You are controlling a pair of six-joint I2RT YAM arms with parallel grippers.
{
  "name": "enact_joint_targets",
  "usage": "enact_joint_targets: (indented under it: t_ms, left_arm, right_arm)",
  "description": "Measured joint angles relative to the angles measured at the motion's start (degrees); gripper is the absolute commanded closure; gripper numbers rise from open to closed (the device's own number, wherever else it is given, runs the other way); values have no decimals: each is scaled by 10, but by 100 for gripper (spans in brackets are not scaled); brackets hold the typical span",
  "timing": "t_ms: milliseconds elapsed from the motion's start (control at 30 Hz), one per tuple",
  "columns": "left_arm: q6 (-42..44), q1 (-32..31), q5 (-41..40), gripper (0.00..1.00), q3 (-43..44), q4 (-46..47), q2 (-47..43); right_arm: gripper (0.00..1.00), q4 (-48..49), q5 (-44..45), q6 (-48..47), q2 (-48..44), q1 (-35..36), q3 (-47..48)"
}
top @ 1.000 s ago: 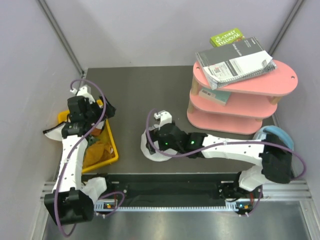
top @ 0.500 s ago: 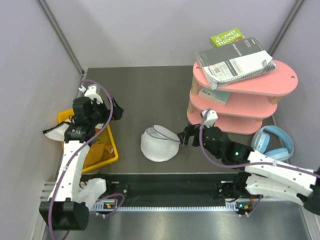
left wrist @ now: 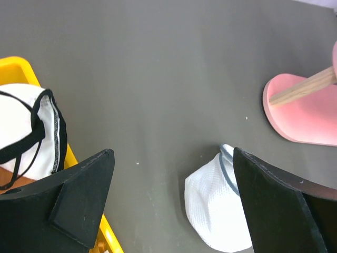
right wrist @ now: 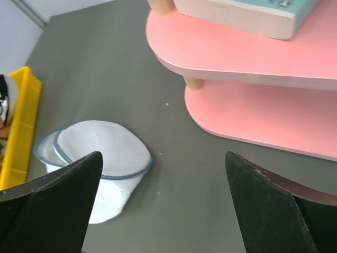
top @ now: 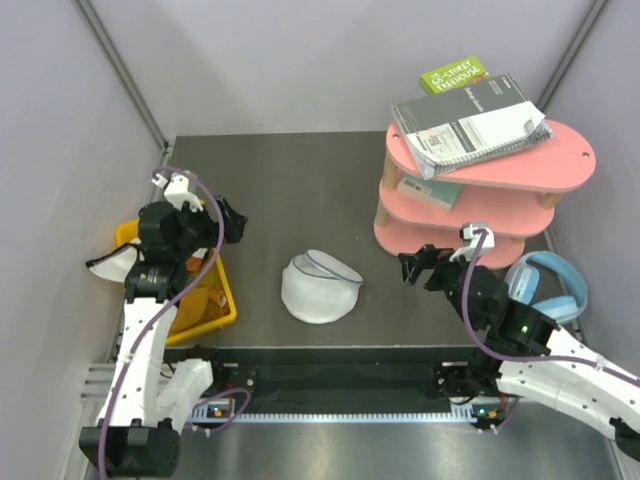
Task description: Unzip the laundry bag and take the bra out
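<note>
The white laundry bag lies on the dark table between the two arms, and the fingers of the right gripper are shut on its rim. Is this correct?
Not quite. The laundry bag does lie on the dark table between the two arms, but the right gripper has its fingers open and apart from the bag, holding nothing. The right wrist view shows this.

A matte dark grey tabletop (top: 300, 180) is boxed in by plain pale lilac walls (top: 320, 50), with dark struts (top: 122, 75) running up the two back corners. At its right rear stands a pink three-tier shelf (top: 565, 160) on light wooden pegs. The light is soft and even.
</note>
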Motion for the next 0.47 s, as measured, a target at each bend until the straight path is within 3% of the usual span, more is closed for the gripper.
enact_joint_targets:
  t_ms: [467]
  left_arm:
    - [2, 0, 7, 1, -5, 12, -9]
  right_arm:
    - [0, -33, 6, -5, -12, -29, 0]
